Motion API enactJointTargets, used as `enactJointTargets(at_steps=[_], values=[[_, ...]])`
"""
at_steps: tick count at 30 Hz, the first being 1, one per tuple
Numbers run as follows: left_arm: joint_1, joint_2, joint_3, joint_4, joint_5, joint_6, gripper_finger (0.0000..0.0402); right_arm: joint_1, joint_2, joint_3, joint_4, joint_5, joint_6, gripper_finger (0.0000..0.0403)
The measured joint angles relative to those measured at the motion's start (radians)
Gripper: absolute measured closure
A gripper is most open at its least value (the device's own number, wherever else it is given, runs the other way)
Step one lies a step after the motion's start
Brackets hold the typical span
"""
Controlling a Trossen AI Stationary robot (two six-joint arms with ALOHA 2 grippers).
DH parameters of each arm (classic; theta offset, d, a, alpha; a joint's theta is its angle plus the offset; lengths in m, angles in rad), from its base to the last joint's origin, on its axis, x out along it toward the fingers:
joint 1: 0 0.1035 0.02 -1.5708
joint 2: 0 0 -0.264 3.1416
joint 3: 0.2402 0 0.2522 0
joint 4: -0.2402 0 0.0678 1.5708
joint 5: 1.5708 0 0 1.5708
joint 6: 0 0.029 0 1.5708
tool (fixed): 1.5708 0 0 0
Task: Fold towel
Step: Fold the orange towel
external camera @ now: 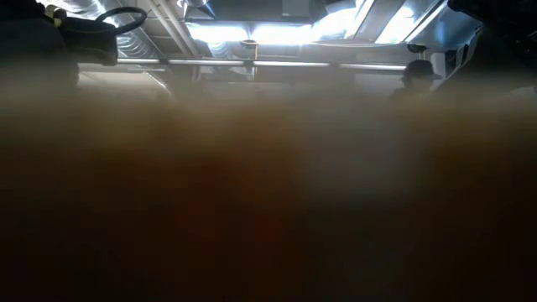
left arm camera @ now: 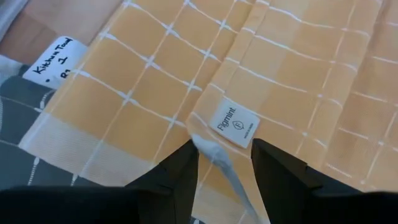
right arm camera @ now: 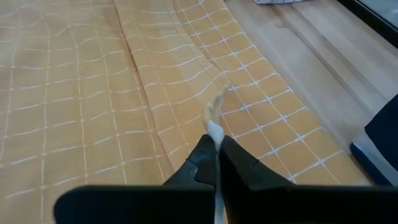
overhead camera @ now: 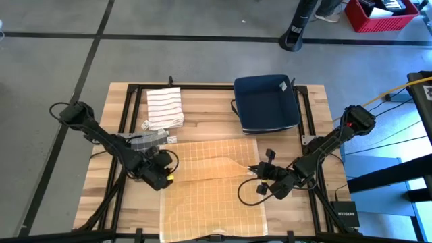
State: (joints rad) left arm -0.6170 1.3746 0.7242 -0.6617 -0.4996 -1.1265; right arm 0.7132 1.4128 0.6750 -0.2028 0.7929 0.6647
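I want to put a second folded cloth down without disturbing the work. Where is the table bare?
Bare wood lies between the striped towel and the navy bin, and in the near left corner beside the orange towel. The middle is crowded: the left gripper and right gripper work the orange towel's edges.

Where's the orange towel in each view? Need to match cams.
High: orange towel spread across the table's front centre, between both arms.
Low: not identifiable; view is blocked by a blur.
Left wrist: fills the frame, white label just ahead of the fingers.
Right wrist: fills most of the frame.
Shared landmark: its white grid lines.
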Motion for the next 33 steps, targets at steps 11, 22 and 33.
enactJointTargets(at_steps=[11,22,33], values=[[0.003,0.010,0.000,0.020,0.000,0.231,0.0380,0.000,0.000,0.000,0.000,0.008,-0.015,0.0398],[-0.068,-0.058,0.325,-0.376,-0.130,0.324,0.0400,-0.002,-0.085,0.220,-0.228,0.157,-0.225,0.0399],[-0.082,-0.215,0.688,-0.636,-0.662,0.590,0.0400,-0.100,-0.241,0.639,-0.479,0.421,-0.598,0.0393]])
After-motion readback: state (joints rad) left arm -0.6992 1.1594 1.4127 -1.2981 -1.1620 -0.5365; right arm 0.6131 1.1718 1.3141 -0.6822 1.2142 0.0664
